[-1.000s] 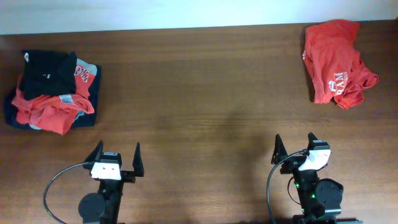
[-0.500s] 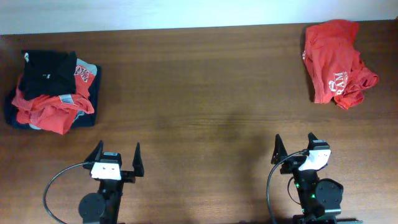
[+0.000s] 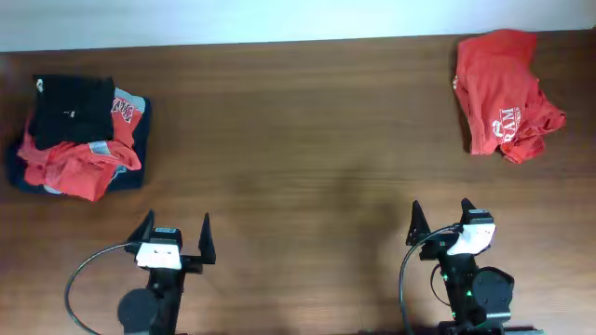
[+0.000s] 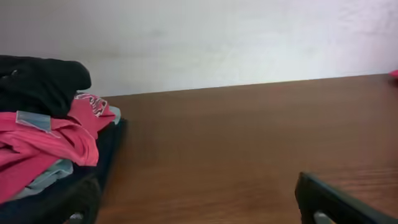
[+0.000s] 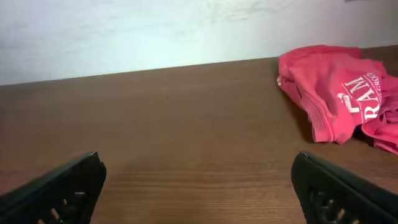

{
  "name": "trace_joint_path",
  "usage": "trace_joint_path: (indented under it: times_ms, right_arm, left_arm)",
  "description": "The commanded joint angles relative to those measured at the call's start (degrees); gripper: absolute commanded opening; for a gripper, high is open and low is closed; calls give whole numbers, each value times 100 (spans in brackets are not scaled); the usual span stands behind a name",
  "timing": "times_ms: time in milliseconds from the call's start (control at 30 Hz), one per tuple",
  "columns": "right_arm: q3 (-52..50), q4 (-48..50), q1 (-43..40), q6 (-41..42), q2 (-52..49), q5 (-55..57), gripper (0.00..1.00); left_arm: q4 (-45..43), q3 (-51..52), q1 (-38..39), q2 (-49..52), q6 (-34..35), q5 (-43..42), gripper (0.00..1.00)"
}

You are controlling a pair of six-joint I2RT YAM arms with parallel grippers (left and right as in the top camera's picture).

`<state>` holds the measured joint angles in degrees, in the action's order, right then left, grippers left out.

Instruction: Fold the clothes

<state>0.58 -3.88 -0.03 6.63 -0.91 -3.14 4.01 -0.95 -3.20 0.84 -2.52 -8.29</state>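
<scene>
A pile of clothes lies at the table's far left: a black T-shirt point(image 3: 73, 110) on top, a red one point(image 3: 70, 164) under it, grey and navy beneath. It also shows in the left wrist view point(image 4: 43, 143). A crumpled red T-shirt with white lettering point(image 3: 503, 93) lies at the far right, also in the right wrist view point(image 5: 339, 90). My left gripper point(image 3: 174, 229) is open and empty near the front edge, well short of the pile. My right gripper point(image 3: 440, 214) is open and empty, well short of the red shirt.
The brown wooden table point(image 3: 298, 140) runs between the two heaps. A white wall point(image 4: 217, 37) stands behind its far edge. Black cables loop beside each arm base at the front.
The clothes pile at the left and the red shirt at the right have not moved. Both arms have barely moved.
</scene>
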Motion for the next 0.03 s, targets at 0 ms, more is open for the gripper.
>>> trace_joint_path:
  times_ms: [0]
  right_arm:
    - [-26, -26, -37, -22, 61, -92, 98]
  left_arm:
    - [-11, 44, -33, -46, 35, 63, 99]
